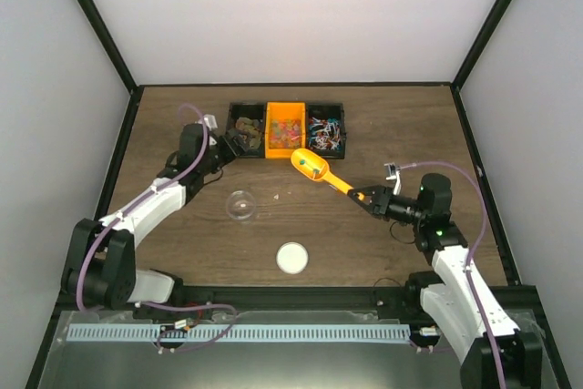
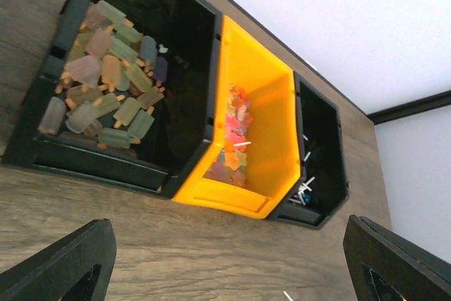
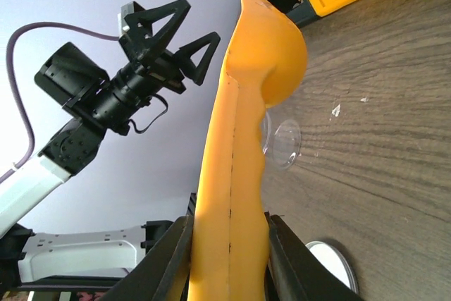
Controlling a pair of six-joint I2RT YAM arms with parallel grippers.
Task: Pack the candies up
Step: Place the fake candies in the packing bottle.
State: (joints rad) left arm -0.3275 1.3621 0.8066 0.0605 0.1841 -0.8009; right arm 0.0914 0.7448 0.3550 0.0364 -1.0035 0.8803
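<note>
The candies lie in three bins at the back: brownish-green gummies (image 1: 246,127) (image 2: 106,75) in the left black bin, red and orange gummy bits (image 1: 285,127) (image 2: 235,139) in the orange bin, small lollipops on white sticks in the right black bin. My right gripper (image 1: 364,196) (image 3: 229,262) is shut on the handle of the orange scoop (image 1: 314,168) (image 3: 243,125). The scoop's bowl hangs just in front of the orange bin, with a few tiny sweets in it. My left gripper (image 1: 221,148) (image 2: 225,273) stands open in front of the left bin, with nothing in it.
A clear round cup (image 1: 240,204) (image 3: 285,142) stands on the wooden table (image 1: 383,134) between the arms. A white round lid (image 1: 291,257) (image 3: 331,262) lies nearer the front edge. A stray bit (image 1: 277,195) lies by the cup.
</note>
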